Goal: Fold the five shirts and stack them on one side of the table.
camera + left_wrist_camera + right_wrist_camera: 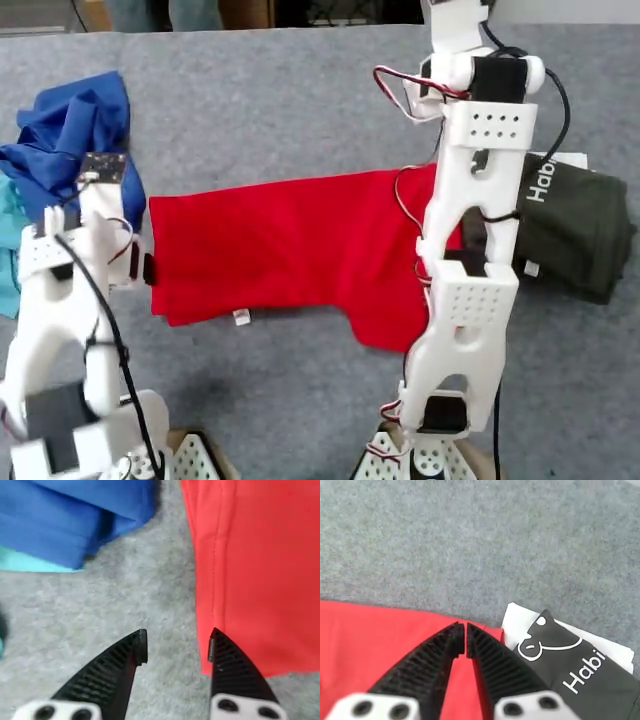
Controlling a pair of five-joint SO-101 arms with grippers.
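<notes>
bare grey table lies beyond the red shirt; blue shirt and dark shirt flank it.

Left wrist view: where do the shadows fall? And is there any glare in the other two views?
Left wrist view: a dark shadow sits under the folded edge of the blue shirt, on the grey table; the red shirt is evenly lit. Right wrist view: soft, even light, no glare on the dark shirt. High view: only faint shadow along the red shirt's near edge, no glare.
</notes>
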